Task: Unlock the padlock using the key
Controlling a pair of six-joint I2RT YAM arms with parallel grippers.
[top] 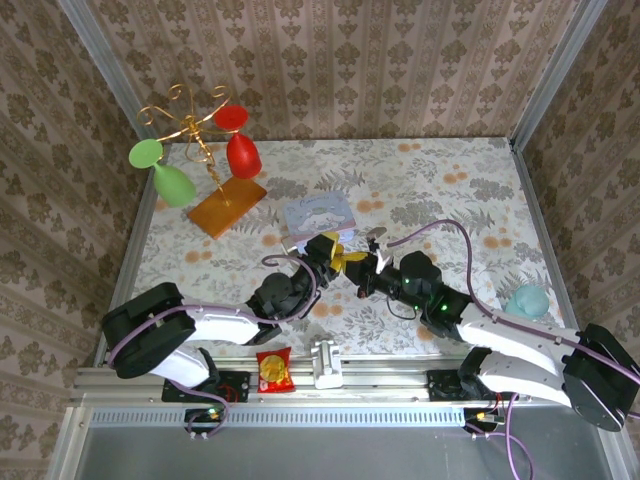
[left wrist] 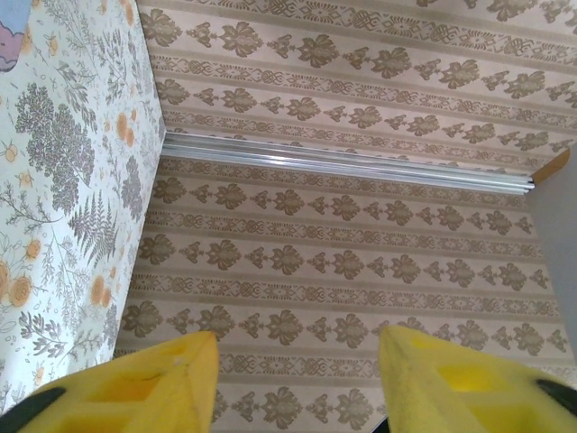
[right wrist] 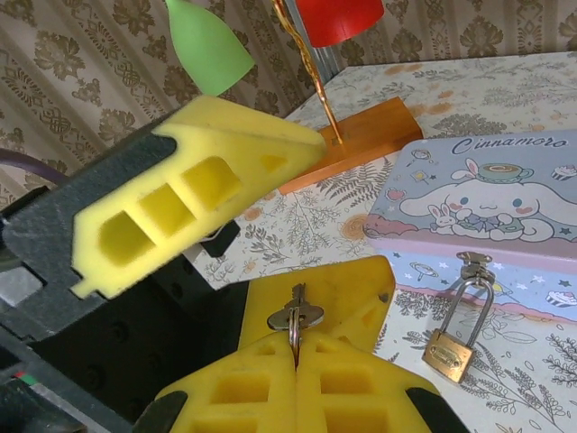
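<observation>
Clamps right gripper point(right wrist: 296, 347) on key point(right wrist: 296, 316) near Cinnamoroll tin point(right wrist: 487, 207)'s padlock point(right wrist: 448, 354); closes left gripper point(left wrist: 297, 379) empty toward damask wallpaper point(left wrist: 361, 225), floral tabletop point(left wrist: 63, 225).

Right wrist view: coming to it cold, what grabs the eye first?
The small silver key stands out first, pinched between the yellow fingers of the right gripper at bottom centre. Just right of it, the brass padlock hangs by its shackle from the clasp of the pale blue Cinnamoroll tin. One yellow finger of the left gripper looms across the upper left.
</observation>
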